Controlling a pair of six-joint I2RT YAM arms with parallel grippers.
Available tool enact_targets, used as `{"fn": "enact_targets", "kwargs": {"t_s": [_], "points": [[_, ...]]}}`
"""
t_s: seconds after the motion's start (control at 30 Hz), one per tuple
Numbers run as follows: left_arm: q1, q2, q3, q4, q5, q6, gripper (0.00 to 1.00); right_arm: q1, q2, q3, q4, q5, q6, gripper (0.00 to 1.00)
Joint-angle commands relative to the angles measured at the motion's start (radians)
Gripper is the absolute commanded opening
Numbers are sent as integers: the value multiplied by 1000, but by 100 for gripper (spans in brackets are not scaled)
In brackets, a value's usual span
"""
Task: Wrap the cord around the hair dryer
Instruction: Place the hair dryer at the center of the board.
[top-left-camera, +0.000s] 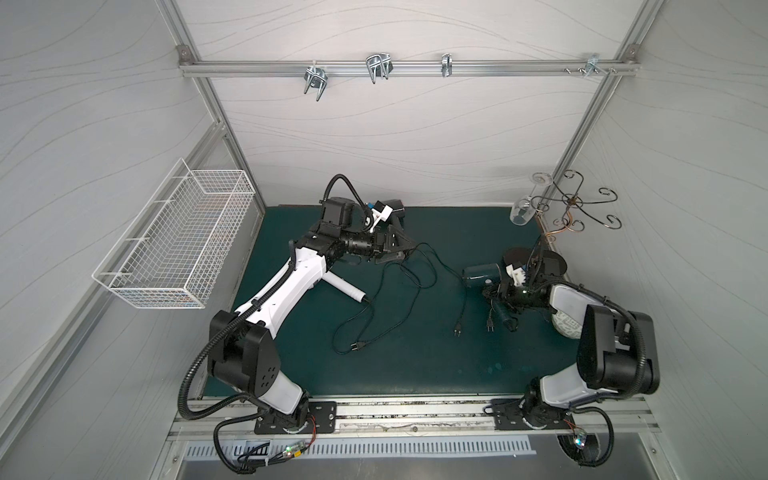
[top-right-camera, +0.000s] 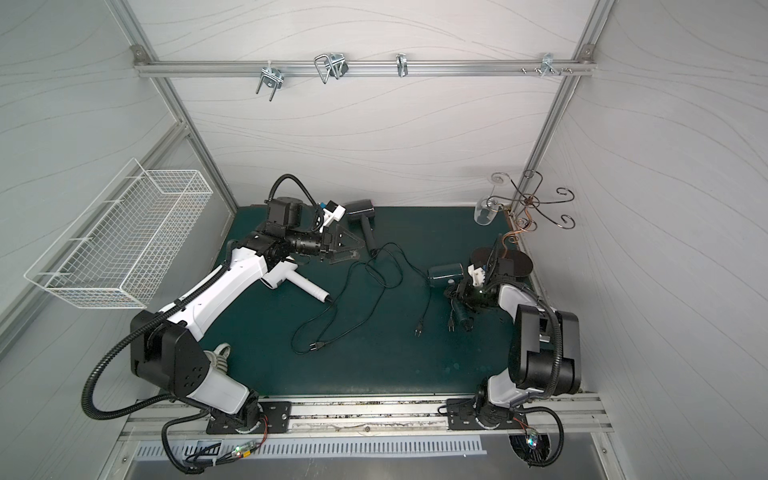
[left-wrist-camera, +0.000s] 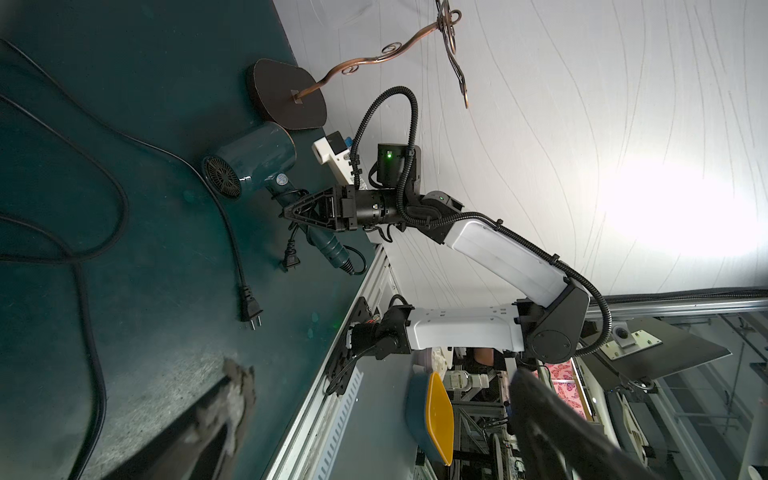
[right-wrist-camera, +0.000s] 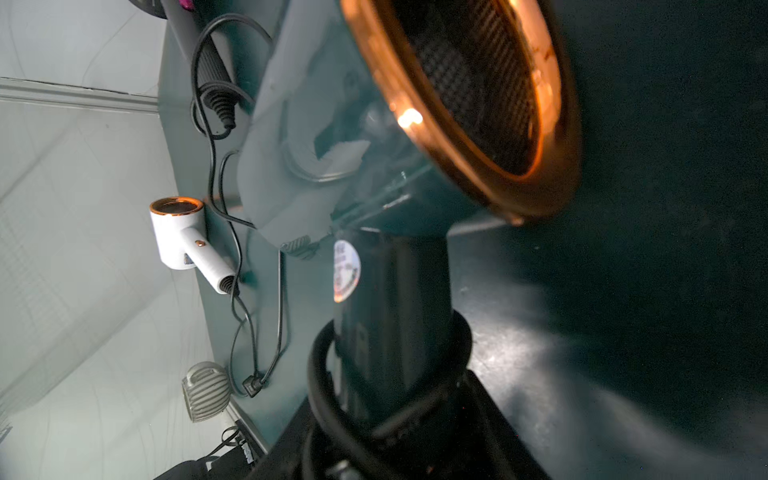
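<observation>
While the left gripper (top-right-camera: 358, 248) hung at 11 o'clock on the mat (top-left-camera: 415, 365) with its jaws spread wide and empty, just beside the black dryer (top-right-camera: 360, 210), the right gripper (left-wrist-camera: 291, 214) was clamped on the handle of the hair dryer (top-left-camera: 478, 274). That dryer sat at 3 o'clock, near the round base of the wire stand (left-wrist-camera: 291, 97), with its handle running toward 5 o'clock. In the right wrist view a loop of the cord (right-wrist-camera: 320, 365) circled the handle close to the jaws. Whether the jaws also pinched the cord could not be told. The plug (top-left-camera: 490, 326) lay on the mat just beside the handle's end. A white dryer (top-right-camera: 282, 276) lay at 9 o'clock, and the loose leads across the centre appeared to belong to the other two dryers.

Judged from its glossy shell, the hair dryer was probably rigid, fairly light and somewhat slippery. Its weight likely sat in the barrel, so a grip on the handle close to the barrel would let it swing least. The cord looked limp yet springy and would tend to uncoil unless kept taut. It would be best taken near the stiff plug
</observation>
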Motion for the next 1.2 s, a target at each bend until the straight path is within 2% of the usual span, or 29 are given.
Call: {"fn": "enact_targets", "kwargs": {"t_s": [0.0, 0.1, 0.23, 0.43, 0.67, 0.93, 1.17], "points": [[-1, -29, 11, 35, 0, 12, 98, -19, 7, 3, 0, 38, -30, 0], [-1, -34, 5, 30, -3, 18, 98, -36, 8, 2, -36, 58, -40, 1], [0, -37, 0, 28, -5, 22, 98, -46, 14, 12, -78, 76, -48, 12], [2, -41, -1, 19, -2, 30, 98, -46, 8, 23, -148, 98, -49, 44], [5, -54, -15, 18, -2, 37, 98, -46, -111, 1, -185, 170, -36, 72], [14, -71, -26, 6, -28, 43, 98, -48, -233, 45, -263, 217, -18, 87], [44, -111, -50, -136, -120, 138, 98, -6, -329, 71, -331, 179, -39, 99]]}}
